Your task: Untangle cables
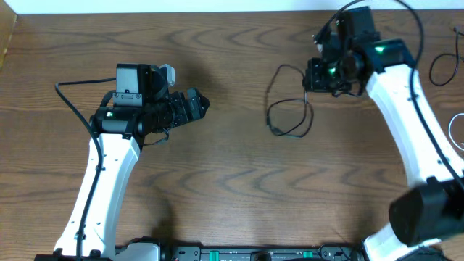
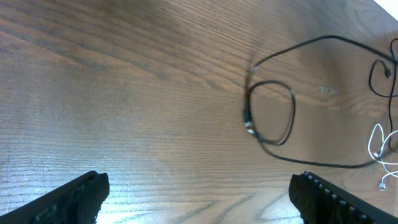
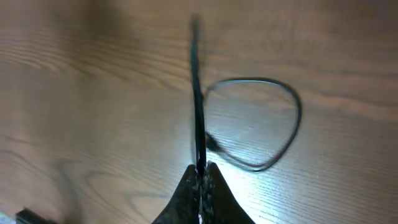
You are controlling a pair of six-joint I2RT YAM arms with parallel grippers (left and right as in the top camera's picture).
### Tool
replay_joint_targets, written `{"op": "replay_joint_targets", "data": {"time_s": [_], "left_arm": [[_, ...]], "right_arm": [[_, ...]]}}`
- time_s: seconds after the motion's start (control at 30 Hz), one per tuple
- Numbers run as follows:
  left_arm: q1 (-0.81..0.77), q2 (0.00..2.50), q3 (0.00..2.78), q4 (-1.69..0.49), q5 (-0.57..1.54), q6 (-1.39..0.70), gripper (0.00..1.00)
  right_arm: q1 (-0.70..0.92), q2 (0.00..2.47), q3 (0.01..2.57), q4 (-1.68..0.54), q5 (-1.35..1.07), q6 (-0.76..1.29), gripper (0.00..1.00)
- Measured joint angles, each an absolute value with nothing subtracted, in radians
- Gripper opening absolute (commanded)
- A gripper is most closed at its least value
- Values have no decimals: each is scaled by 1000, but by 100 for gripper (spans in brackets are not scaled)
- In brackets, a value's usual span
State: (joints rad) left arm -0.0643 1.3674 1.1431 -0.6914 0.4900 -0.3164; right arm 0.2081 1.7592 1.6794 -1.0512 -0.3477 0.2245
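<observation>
Jaws of the right gripper (image 3: 200,171) are pinched shut on a strand of the black cable (image 3: 198,93), whose loop hangs above the wooden table (image 1: 217,188) just beside that gripper, on the side toward the left gripper (image 1: 199,104); the left gripper stands well apart with its jaws spread wide around nothing. Only the overhead and left wrist views show the white cable (image 2: 375,142), on the right gripper's other side beyond its arm and near another dark loop (image 1: 435,67), while the right wrist view shows the black cable alone. Counted: two grippers, one white cable and one black cable, and I cannot tell whether the extra loop belongs to the black one.
</observation>
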Motion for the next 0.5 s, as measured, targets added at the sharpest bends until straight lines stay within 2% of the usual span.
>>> {"op": "replay_joint_targets", "data": {"time_s": [0.5], "left_arm": [[-64, 1367, 1143, -692, 490, -316, 98]], "right_arm": [[143, 1697, 1684, -1137, -329, 215, 1]]}}
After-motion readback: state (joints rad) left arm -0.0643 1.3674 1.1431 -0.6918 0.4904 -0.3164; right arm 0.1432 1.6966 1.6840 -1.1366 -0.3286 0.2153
